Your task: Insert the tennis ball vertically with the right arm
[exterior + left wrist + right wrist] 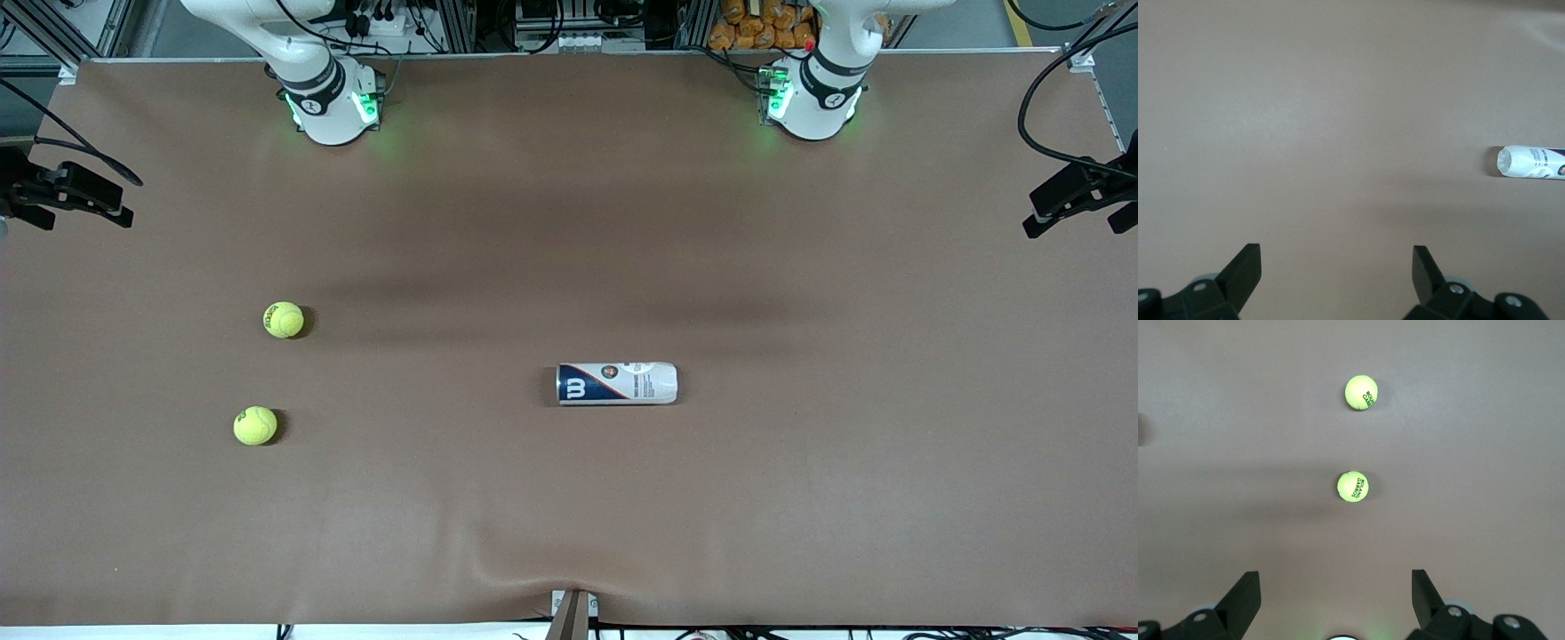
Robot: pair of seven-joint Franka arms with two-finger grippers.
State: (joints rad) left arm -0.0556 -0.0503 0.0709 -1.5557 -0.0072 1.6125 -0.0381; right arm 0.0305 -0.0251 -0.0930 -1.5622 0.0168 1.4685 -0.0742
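Hovering with our right gripper (1335, 587) spread wide and empty, we see two fuzzy yellow-green tennis balls (1353, 486) mid-frame directly ahead, while the white-and-navy cylindrical can (617, 383) lies on its side at centre, left gripper (1337, 267) likewise agape.

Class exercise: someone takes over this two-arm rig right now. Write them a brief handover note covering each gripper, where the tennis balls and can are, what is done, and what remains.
Left gripper: open, empty, over bare table.
Right gripper: open, empty, up over the balls' end.
Two tennis balls toward the right arm's end: the farther ball and the nearer ball, apart from each other.
Ball can: lying on its side mid-table, not upright.
Done: nothing visible.
Left: likely stand the can up, then the right arm picks a ball and drops it in.
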